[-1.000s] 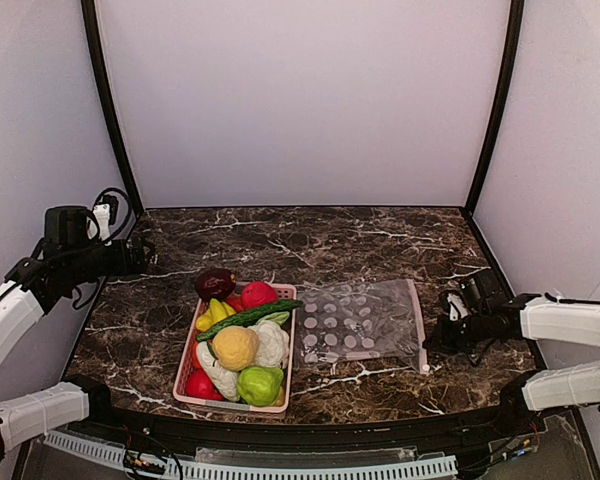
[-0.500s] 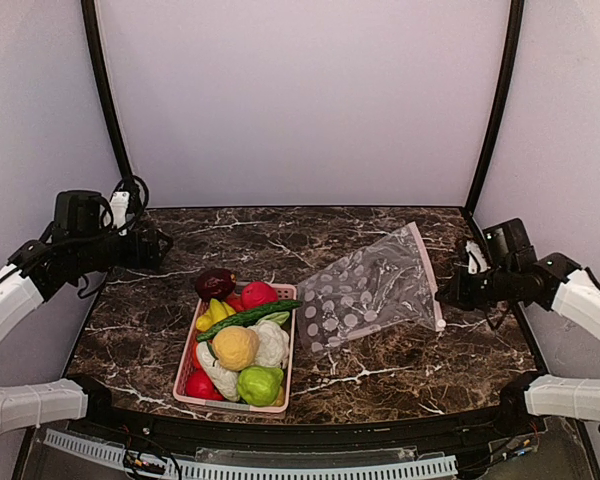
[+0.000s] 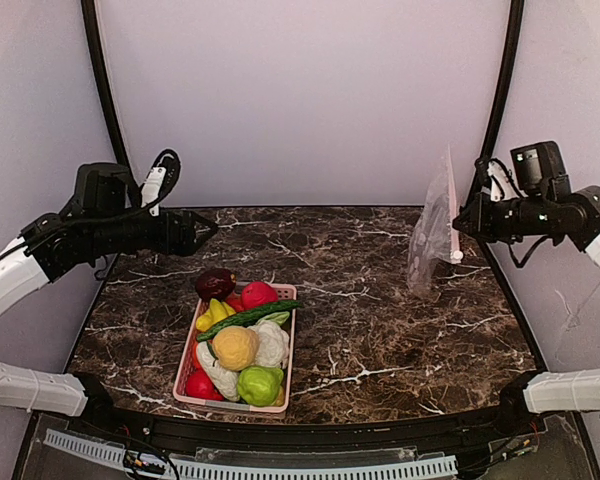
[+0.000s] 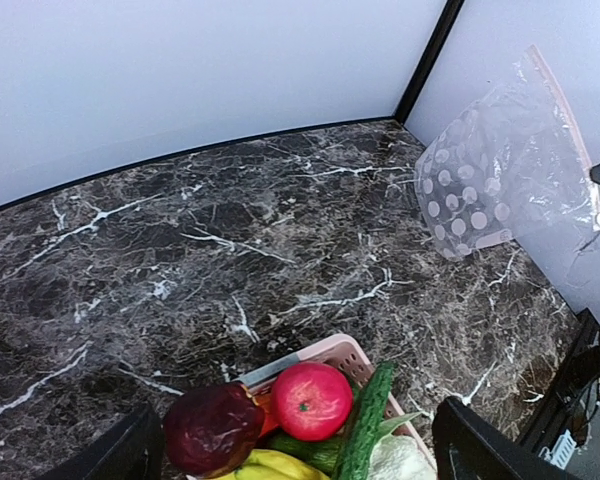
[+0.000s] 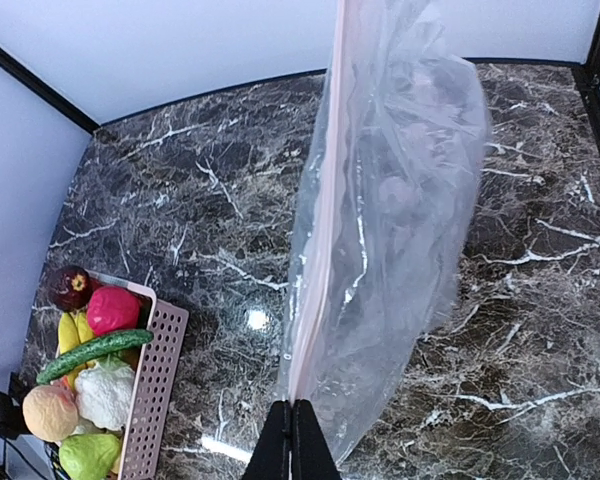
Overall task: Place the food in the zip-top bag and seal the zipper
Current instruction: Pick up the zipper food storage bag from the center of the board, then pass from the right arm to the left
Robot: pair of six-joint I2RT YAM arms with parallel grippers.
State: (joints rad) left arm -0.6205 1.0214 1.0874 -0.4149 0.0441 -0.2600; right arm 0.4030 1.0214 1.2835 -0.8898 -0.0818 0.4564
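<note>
The food lies heaped in a pink basket [image 3: 230, 404]: eggplant [image 3: 214, 283], red fruit [image 3: 259, 293], cucumber [image 3: 248, 317], yellow-orange ball [image 3: 235, 347], cauliflower [image 3: 272, 343]. My right gripper [image 3: 459, 226] is high at the back right, shut on the zip-top bag [image 3: 430, 240], which hangs edge-on above the table. In the right wrist view the fingertips [image 5: 292, 408] pinch the pink zipper [image 5: 320, 200] strip, the bag [image 5: 400, 230] drooping beyond. My left gripper [image 3: 195, 232] hovers open behind the basket. Its view has the eggplant [image 4: 208, 428] and red fruit [image 4: 310, 400] below it and the bag [image 4: 500, 170] far right.
The dark marble table [image 3: 360, 330] is walled by pale panels with black corner posts [image 3: 492, 130]. The basket [image 5: 155, 380] sits front left. A green fruit [image 3: 259, 385] fills its near end.
My right gripper has lifted the bag off the table, up and back to the right, so it now hangs. My left arm has swung up and rightward behind the basket.
</note>
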